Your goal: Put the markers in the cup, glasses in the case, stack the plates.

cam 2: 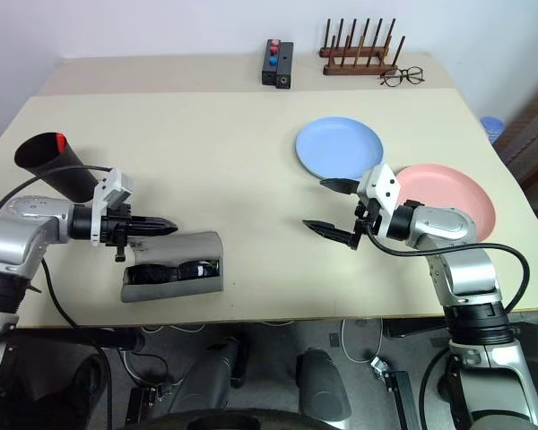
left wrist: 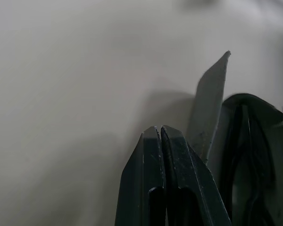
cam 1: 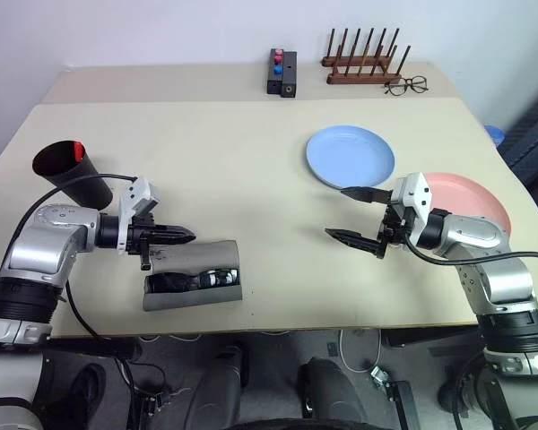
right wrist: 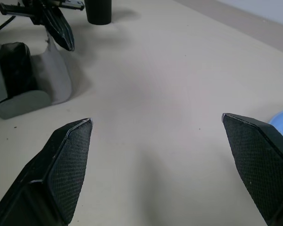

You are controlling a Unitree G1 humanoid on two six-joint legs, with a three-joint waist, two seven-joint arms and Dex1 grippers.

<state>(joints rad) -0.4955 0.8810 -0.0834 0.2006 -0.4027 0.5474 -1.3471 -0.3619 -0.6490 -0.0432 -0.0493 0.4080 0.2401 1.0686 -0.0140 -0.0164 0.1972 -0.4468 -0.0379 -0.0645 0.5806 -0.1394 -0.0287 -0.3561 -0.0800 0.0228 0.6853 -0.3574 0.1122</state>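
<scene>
Beige surface: grey case holds glasses; left pincer pressed together, empty, just above case flap; right pincer spread, well apart from case.

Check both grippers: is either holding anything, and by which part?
Nothing is held. The left gripper is shut on itself just above the case; the right gripper hangs open over bare table.

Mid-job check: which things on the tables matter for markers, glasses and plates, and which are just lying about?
Job things:
- black cup, red marker cap at its rim
- grey case with the sunglasses inside
- blue plate
- pink plate

Lying about:
- wooden rack
- wire-framed spectacles
- black box with red and blue buttons
</scene>
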